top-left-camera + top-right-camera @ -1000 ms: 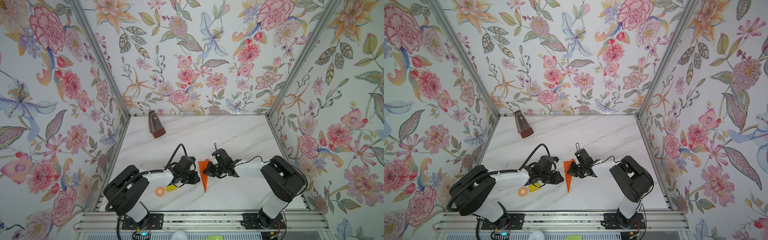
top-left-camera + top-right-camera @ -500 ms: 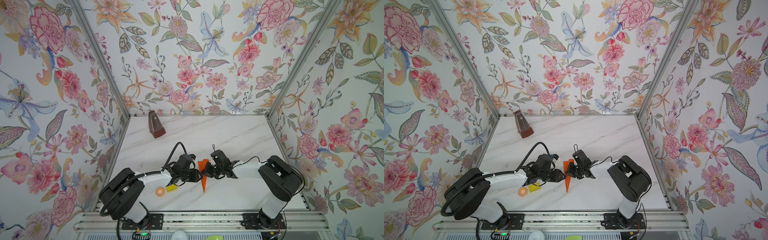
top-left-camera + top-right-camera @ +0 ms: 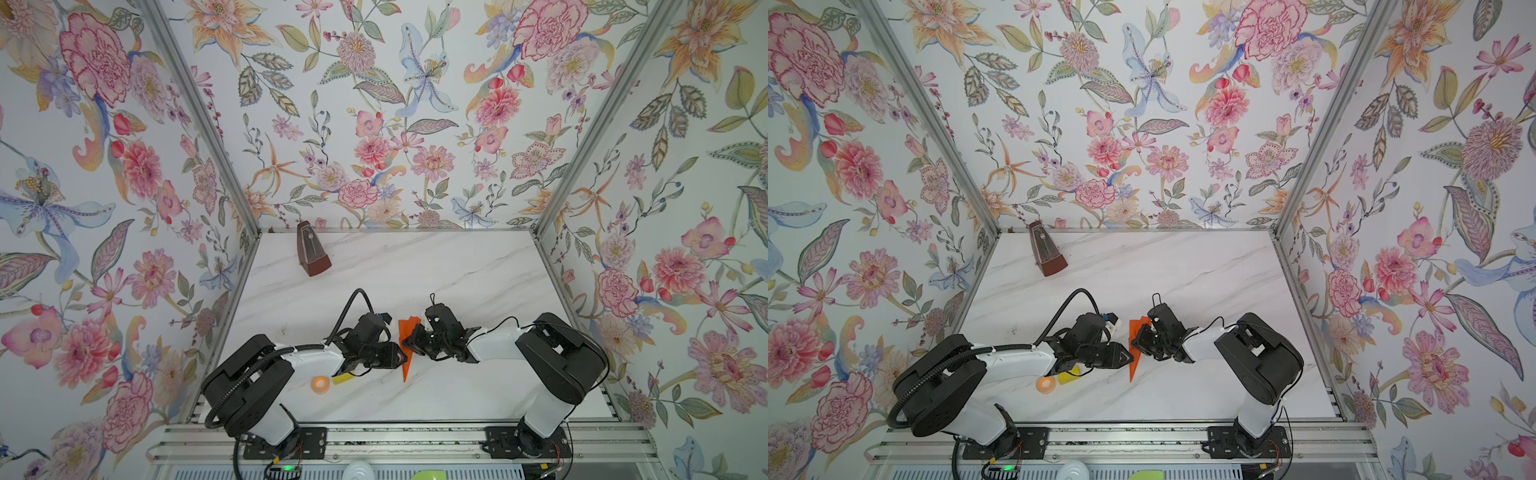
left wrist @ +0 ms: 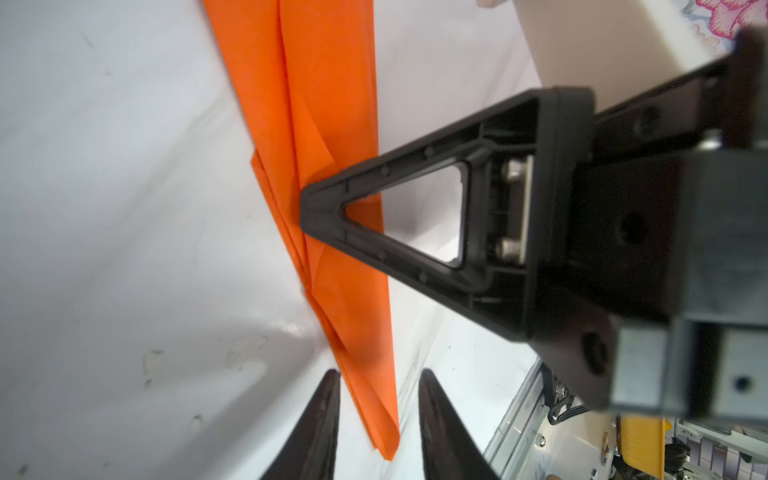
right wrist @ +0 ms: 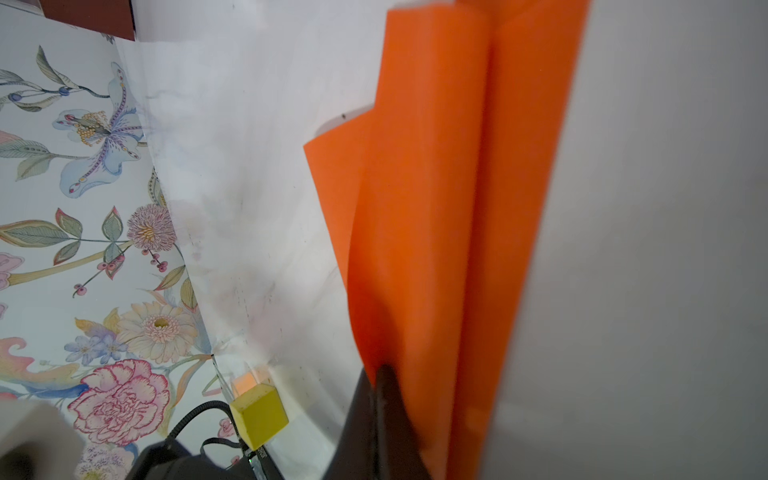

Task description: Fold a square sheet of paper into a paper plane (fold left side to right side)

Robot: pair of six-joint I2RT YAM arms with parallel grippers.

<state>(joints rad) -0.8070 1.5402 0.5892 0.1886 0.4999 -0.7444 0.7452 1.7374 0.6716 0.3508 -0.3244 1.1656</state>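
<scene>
Left gripper (image 4: 378, 374) low, apart (straddling paper (image 4: 332, 104) tip); right gripper (image 5: 379, 374) opposite, clamping paper.

My jaws are closed together, dark tip touching the folded orange paper (image 5: 436, 208) on the white bench (image 5: 249, 187). A yellow block (image 5: 259, 415) sits off to one side, apart from it.

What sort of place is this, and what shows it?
Probably a robot test booth: a left arm and right arm bolted to a metal rail, at a marble-look table enclosed by floral walls.
</scene>
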